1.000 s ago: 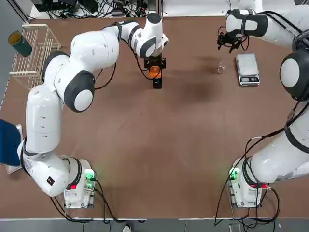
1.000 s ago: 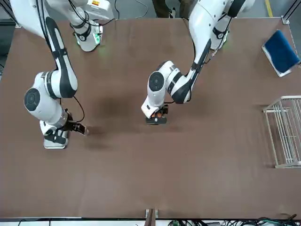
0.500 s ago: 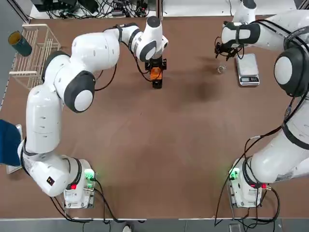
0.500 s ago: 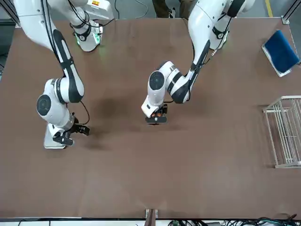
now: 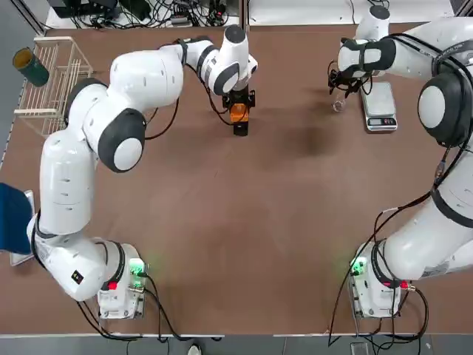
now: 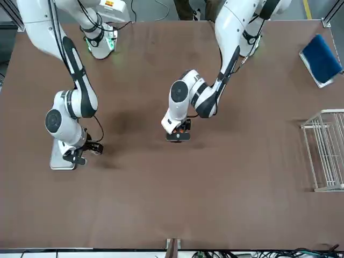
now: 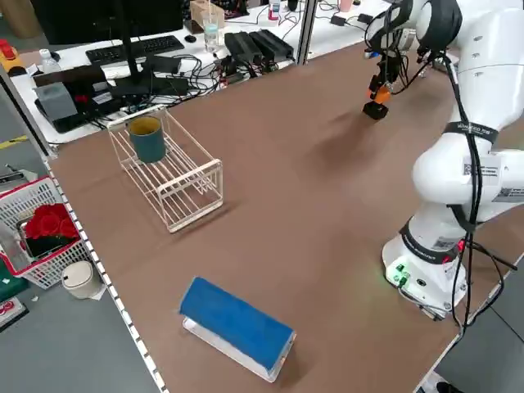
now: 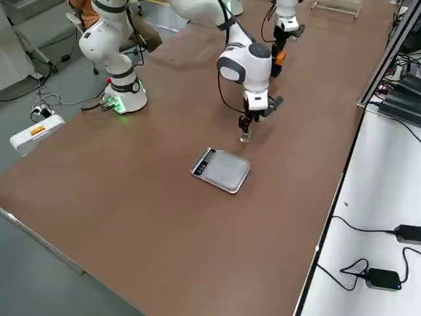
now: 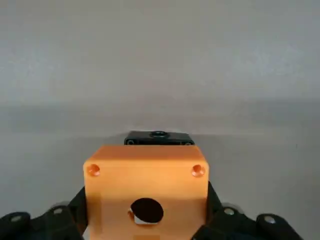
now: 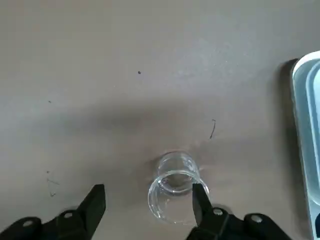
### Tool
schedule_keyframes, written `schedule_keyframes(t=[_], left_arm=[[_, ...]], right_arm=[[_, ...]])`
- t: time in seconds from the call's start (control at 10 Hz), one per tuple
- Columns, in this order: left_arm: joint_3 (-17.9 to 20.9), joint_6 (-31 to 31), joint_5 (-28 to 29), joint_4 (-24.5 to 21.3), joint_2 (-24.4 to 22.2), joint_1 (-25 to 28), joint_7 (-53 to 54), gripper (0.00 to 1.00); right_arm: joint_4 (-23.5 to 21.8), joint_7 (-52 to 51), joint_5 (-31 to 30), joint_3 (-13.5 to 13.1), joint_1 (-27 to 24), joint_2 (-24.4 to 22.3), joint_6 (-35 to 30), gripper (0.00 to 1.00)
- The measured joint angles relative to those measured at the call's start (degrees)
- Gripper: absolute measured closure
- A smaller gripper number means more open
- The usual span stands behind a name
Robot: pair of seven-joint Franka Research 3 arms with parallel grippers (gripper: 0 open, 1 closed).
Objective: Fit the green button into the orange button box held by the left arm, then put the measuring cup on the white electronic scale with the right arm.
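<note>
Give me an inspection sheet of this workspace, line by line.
Surface: brown table, bare at the middle.
Job's things: orange button box in the left gripper, its hole empty; green button not seen; measuring cup upright on the table beside the scale.
Clutter: wire rack holding a green cup; blue pad.
Grippers: left shut on the box; right gripper open above the cup.
Cables: at both arm bases.
Surroundings: desk with electronics, basket of red items.
</note>
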Motion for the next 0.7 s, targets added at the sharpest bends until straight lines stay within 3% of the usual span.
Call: schedule_keyframes(t=[0.2, 0.7], left_arm=[[-0.01, 0.57, 0.00, -0.20, 0.00, -0.06, -0.88, 0.14], [-0.01, 1.16, 0.00, -0.35, 0.03, -0.34, -1.05, 0.14]], right_arm=[[-0.26, 1.16, 0.00, 0.25, 0.44, 0.03, 0.17, 0.23], [-0.46, 1.77, 0.00, 0.34, 0.68, 0.65, 1.43, 0.40]])
